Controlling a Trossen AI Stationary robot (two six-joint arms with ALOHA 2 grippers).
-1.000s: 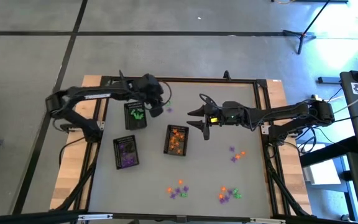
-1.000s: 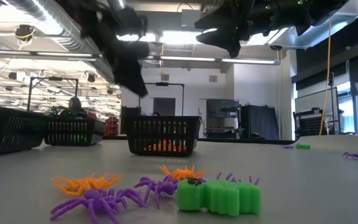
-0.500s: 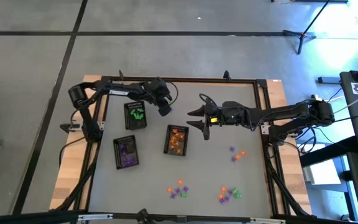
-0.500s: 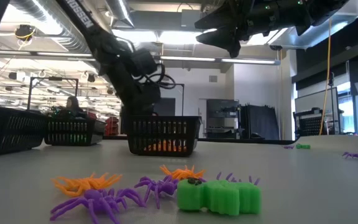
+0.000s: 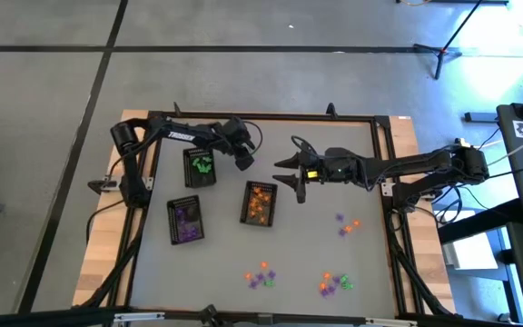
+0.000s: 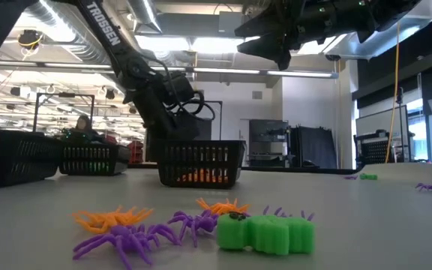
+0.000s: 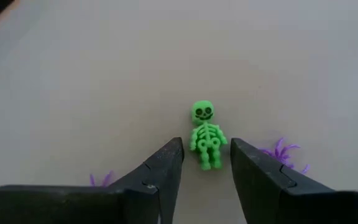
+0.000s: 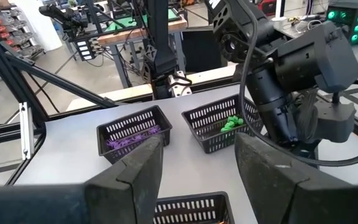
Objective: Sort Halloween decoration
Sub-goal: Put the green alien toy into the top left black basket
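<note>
Left hand [image 7: 205, 163] low over the table [image 5: 334, 263], fingers [image 7: 166, 163] parted on either side of a green skeleton [image 7: 205, 134], not touching it. Skeleton flat on the table, skull pointing away from the hand, legs between the fingertips. Just beside the skeleton, a purple spider [image 7: 283, 153]; a second purple bit [image 7: 102, 179] by the other finger. From above, left hand [image 5: 242, 160] just right of the tray of green pieces [image 5: 199, 167], near the table's far edge. Beyond that tray, toward the near edge: a tray of purple pieces [image 5: 185, 221] and a tray of orange pieces [image 5: 259, 203]. Right hand [image 5: 293, 172] raised above the table, just right of the orange tray, fingers spread, empty. Loose Halloween decoration [image 5: 261, 275] in small clusters near the front edge, more [image 5: 335, 284] to its right, a few [image 5: 346, 223] farther right of the orange tray.
</note>
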